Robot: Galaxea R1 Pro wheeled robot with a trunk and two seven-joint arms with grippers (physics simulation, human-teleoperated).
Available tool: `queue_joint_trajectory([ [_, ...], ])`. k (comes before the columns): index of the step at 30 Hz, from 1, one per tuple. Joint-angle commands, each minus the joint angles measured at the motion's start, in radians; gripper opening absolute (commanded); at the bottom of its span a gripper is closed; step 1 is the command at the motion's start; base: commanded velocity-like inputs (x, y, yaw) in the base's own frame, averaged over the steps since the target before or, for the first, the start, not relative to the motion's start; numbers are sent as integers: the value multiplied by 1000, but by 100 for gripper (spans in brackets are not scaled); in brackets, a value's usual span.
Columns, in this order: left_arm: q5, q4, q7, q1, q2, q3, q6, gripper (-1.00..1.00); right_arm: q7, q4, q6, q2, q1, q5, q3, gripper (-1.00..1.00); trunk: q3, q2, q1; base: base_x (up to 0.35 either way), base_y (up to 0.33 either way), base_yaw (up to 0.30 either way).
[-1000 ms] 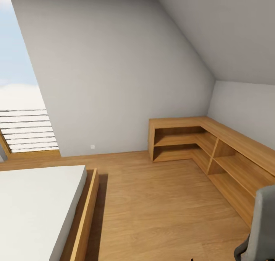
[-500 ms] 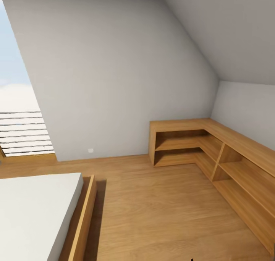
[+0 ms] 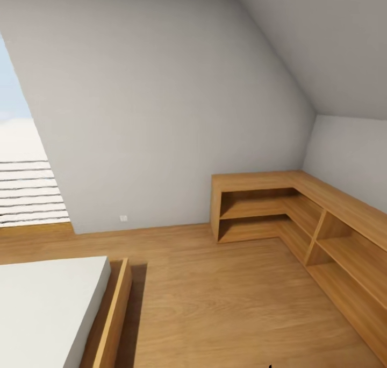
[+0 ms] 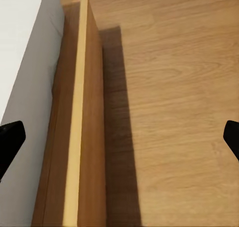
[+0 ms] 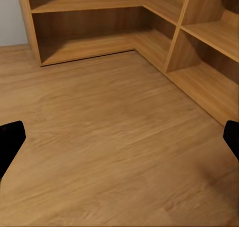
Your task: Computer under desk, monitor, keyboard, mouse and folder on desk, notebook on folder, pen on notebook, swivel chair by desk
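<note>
1. At the far left of the head view, a window [image 3: 21, 163] shows sky above pale horizontal slats.
2. In the lower left corner sits a bed [image 3: 48, 309] with a white mattress in a wooden frame [image 3: 110, 319].
3. A grey wall [image 3: 161, 104] fills the middle, sloping down to the right, above a wooden floor [image 3: 215, 298].
4. At the right, an L-shaped wooden shelf unit [image 3: 301, 217] wraps the corner, its compartments bare.
5. The left gripper [image 4: 119, 137] hangs wide apart over the bed frame's edge and the floor, holding nothing.
6. The right gripper [image 5: 119, 137] is spread wide above the floor near the shelf unit, also holding nothing.
7. None of the desk items are in sight here.
</note>
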Motion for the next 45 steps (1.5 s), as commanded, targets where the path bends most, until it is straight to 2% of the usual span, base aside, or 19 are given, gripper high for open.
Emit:
queue_joint_trajectory([
  [1,4,0,6,-1,0,-9,-2,100,-7,2,-2,0,-1,9,-3,100,-1,-1,1,326,0,0],
  [33,4,0,6,-1,0,-9,0,100,-3,1,-2,0,-1,9,-3,100,0,-1,1,326,0,-8],
  [40,4,0,6,-1,0,-9,-1,100,91,1,-2,-9,-1,7,-4,100,6,-1,1,326,0,-175],
  [45,4,0,6,-1,0,-9,0,100,109,2,-2,-13,-1,7,-4,100,11,-1,1,326,0,-201],
])
